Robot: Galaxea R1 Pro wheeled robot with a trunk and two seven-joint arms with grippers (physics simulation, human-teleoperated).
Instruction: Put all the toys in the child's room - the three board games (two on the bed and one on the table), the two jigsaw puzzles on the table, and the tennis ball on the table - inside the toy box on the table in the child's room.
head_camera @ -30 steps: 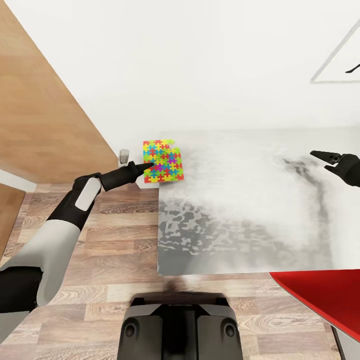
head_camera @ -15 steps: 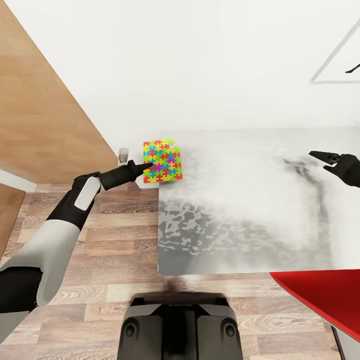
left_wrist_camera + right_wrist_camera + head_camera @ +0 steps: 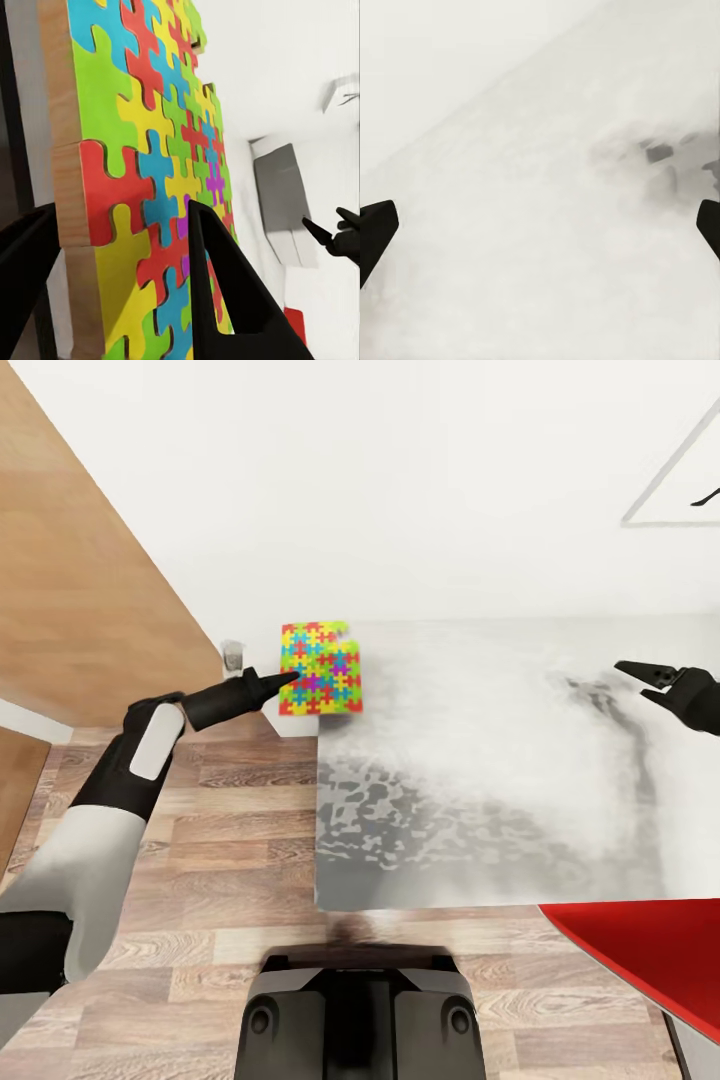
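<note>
One jigsaw puzzle (image 3: 320,669), a thin square slab of interlocking red, yellow, blue and green pieces with a pale wood-coloured edge, sits pinched in the robot's left gripper (image 3: 290,678) at the far left corner of the table (image 3: 500,780). The wrist view shows one dark, tapered finger (image 3: 225,292) lying across the printed face and the other behind the slab's edge, closed on it. The puzzle hangs tilted past the table's left edge, partly over the wood plank floor (image 3: 230,840). The left arm is plainly the nearer; the right gripper (image 3: 645,678) hovers well apart over the table's right side, its jaws parted and holding nothing. The desk top is smooth, pale and mottled grey. A red surface (image 3: 650,950) juts in at the near right. The next move probably calls for carrying the slab a little further left.
</note>
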